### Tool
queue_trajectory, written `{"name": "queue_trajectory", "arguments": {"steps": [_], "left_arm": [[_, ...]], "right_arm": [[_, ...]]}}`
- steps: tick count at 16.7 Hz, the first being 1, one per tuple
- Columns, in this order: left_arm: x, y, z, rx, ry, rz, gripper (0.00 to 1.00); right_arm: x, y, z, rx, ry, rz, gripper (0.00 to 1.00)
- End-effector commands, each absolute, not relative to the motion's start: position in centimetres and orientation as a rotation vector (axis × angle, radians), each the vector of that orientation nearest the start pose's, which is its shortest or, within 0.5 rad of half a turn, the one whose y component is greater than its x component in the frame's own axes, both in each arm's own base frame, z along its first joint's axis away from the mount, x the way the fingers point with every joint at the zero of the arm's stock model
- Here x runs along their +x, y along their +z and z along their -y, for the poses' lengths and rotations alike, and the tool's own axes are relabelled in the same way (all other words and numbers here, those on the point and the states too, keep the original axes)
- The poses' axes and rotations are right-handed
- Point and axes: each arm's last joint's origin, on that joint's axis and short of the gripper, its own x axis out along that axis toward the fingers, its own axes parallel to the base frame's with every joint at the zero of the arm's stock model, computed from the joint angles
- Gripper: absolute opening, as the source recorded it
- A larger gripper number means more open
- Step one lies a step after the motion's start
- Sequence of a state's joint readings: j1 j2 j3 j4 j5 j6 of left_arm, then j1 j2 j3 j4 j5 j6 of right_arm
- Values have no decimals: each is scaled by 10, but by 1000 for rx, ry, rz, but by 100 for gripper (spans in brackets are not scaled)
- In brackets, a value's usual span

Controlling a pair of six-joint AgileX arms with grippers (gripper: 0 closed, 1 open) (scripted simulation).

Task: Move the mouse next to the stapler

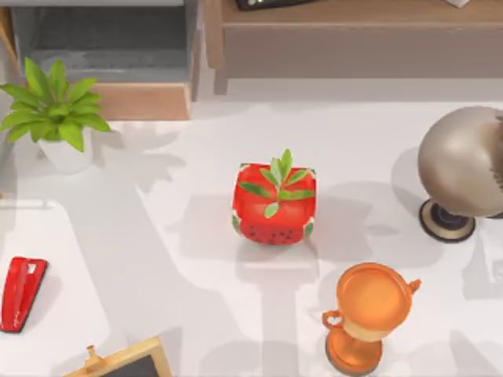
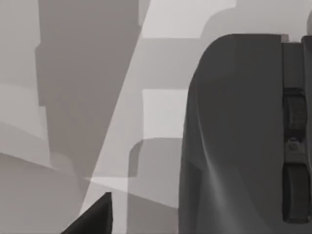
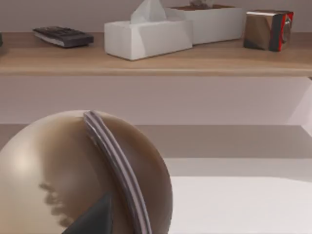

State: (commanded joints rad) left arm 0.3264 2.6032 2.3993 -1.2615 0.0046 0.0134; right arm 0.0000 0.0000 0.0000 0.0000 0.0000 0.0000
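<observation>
Lying flat near the table's left edge, the stapler is being seen from above, bright red with a small white mark on top, its length running roughly front to back. A watermelon-patterned cube planter is standing at the middle of the table, well apart from the stapler. An orange trophy is standing toward the front right, and a bronze sphere on a dark foot is sitting at the right edge. A potted plant is placed at the back left.

In the left wrist view, a dark grey mouse with a ribbed wheel in a slot is being seen close up above the pale table; where it lies relative to the stapler cannot be told. A dark tip of the left gripper is showing beside it. In the right wrist view, a dark tip of the right gripper is showing in front of the bronze sphere, with a tissue box on a wooden shelf behind. Whether either gripper is apart or together cannot be told.
</observation>
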Motion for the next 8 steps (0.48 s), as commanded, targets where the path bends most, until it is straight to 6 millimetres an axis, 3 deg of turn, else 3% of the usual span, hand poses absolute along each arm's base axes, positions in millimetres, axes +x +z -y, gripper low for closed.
{"name": "queue_trajectory", "arguments": {"steps": [8], "left_arm": [[489, 130, -168, -235, 267, -1453, 100]], "right_arm": [[106, 160, 1, 0, 0, 0, 100]]}}
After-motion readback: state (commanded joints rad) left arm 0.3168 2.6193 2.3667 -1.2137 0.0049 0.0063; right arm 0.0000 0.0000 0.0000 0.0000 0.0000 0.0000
